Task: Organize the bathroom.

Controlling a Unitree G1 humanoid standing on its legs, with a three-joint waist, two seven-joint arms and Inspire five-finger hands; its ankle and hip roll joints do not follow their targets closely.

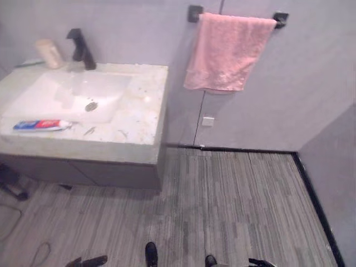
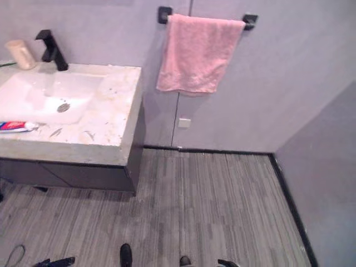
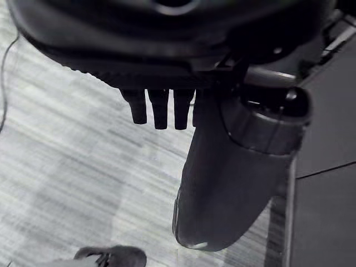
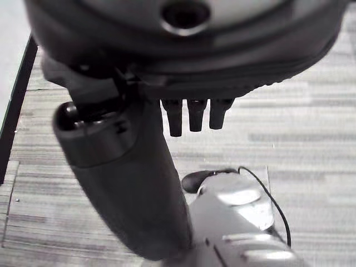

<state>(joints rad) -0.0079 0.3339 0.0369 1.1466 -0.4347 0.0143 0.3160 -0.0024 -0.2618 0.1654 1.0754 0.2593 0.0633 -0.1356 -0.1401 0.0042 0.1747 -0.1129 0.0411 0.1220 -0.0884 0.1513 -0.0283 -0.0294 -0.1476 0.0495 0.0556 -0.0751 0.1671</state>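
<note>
A pink towel (image 1: 228, 51) hangs from a black bar (image 1: 194, 12) on the grey wall. To its left is a pale stone counter (image 1: 139, 119) with a white basin (image 1: 72, 97). A red, white and blue toothpaste tube (image 1: 41, 125) lies on the counter's front edge. A beige cup (image 1: 49, 53) stands at the back beside the black faucet (image 1: 82, 49). My left hand (image 3: 161, 61) hangs low over the floor, its fingers (image 3: 159, 114) straight and holding nothing. My right hand (image 4: 189, 61) hangs the same way, open and empty.
Grey striped floorboards (image 1: 233, 206) stretch from the counter to the wall on the right, which has a black skirting (image 1: 317, 206). A small white socket plate (image 1: 208, 120) sits low on the back wall. The counter's dark cabinet front (image 1: 111, 175) overhangs the floor.
</note>
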